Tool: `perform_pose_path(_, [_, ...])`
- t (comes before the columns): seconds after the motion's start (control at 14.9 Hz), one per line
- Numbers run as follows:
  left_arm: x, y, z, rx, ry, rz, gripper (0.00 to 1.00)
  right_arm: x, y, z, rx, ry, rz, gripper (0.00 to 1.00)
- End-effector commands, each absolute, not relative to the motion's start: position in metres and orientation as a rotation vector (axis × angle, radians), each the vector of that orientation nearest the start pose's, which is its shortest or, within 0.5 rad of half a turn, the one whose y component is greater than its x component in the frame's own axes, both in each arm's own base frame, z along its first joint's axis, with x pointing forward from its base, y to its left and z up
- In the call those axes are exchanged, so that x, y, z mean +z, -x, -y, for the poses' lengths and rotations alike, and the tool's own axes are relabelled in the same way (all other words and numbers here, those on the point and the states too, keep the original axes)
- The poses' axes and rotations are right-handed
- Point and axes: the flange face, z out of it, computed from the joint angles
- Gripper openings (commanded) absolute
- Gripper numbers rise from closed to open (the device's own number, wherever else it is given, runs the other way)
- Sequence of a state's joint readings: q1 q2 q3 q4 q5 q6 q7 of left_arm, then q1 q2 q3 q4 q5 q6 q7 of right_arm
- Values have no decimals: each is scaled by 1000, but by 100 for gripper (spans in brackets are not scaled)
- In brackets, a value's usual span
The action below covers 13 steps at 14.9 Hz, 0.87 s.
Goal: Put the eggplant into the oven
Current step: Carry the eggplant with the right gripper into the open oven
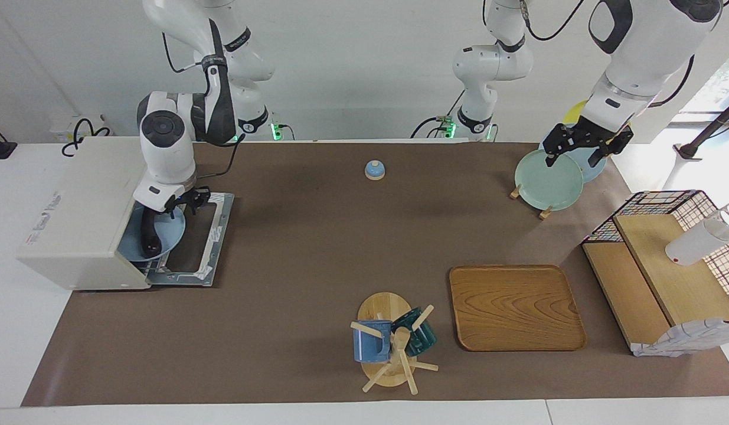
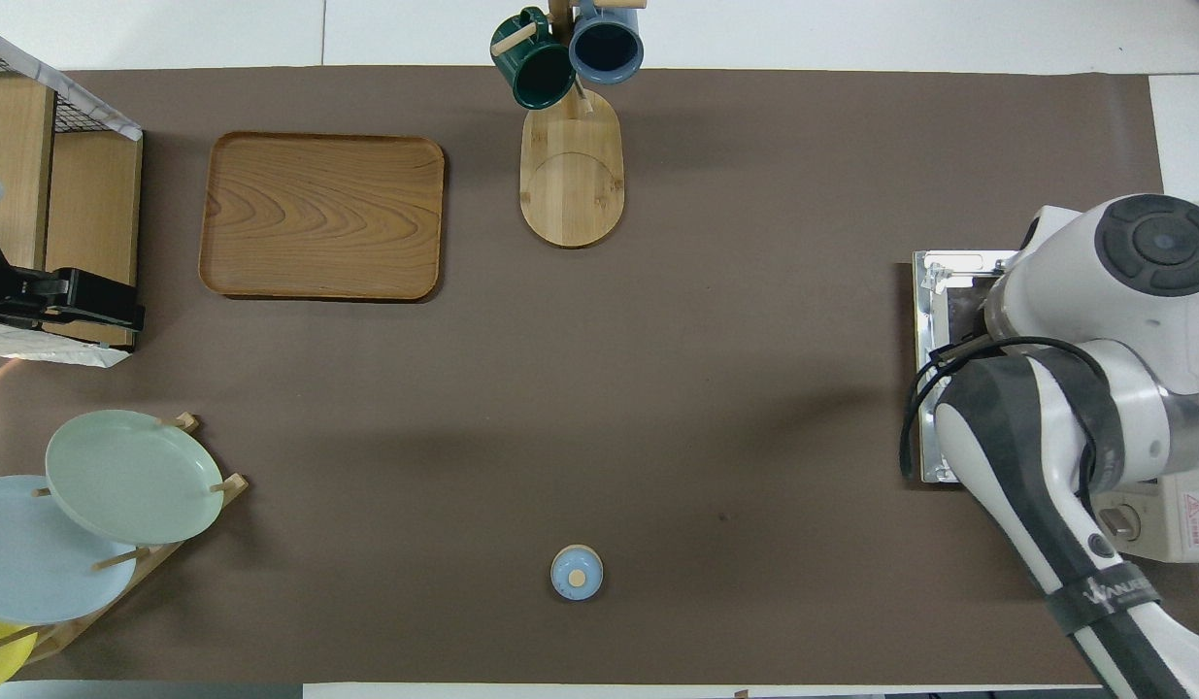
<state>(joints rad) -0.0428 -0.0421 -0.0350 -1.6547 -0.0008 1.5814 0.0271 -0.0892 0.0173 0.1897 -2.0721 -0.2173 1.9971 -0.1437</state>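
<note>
The cream-white oven [image 1: 75, 218] stands at the right arm's end of the table, its door [image 1: 213, 236] folded down flat on the mat. Inside its mouth the dark eggplant [image 1: 149, 233] lies on a light blue plate [image 1: 172, 233]. My right gripper [image 1: 187, 200] hangs just above the plate's edge, open, with nothing between its fingers and clear of the eggplant. In the overhead view the right arm [image 2: 1075, 388] covers the oven mouth and hides the eggplant. My left gripper [image 1: 582, 147] waits open above the plate rack.
A plate rack [image 1: 544, 211] holds a green plate [image 1: 548, 180] and others. A small blue bell [image 1: 374, 170] sits mid-table near the robots. A wooden tray [image 1: 517, 307], a mug tree [image 1: 394, 345] with two mugs, and a wire-and-wood rack [image 1: 665, 277] holding a white bottle [image 1: 695, 245] lie farther out.
</note>
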Motion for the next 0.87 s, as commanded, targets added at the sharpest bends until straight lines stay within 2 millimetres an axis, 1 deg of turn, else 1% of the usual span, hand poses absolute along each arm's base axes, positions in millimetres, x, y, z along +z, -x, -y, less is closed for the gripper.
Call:
perform_pose_path(0.0, [610,-537,38,43,3125,-159,100,367,-538,-68,95,3270,434,0])
perform_pose_path(0.13, [610,-537,41,40,3123,-168,100,339,-535,-79,81,3266,369,0])
perform_pose_path(0.2, [610,-537,40,40,3123,-166,100,325,-537,-82,102,3260,379,0])
perform_pose_path(0.27, [610,-537,39,45,3123,-163,100,320,-538,-78,114,3265,383,0])
perform_pose_path(0.33, [610,-537,39,50,3123,-163,100,320,-537,-77,117,3268,386,0])
perform_pose_path(0.4, [609,-536,39,52,3123,-163,100,316,-535,-78,131,3269,387,0])
perform_pose_path(0.47, [609,-536,40,57,3123,-166,100,309,-532,-78,152,3272,396,0])
perform_pose_path(0.54, [609,-536,38,55,3123,-161,100,303,-532,-75,164,3297,449,0])
perform_pose_path(0.6, [610,-537,37,43,3124,-159,100,302,-533,-72,161,3335,522,0])
perform_pose_path(0.74, [610,-537,36,48,3124,-154,100,300,-533,-58,172,3360,531,0])
perform_pose_path(0.8, [610,-537,36,48,3124,-154,100,297,-529,-58,182,3359,532,0])
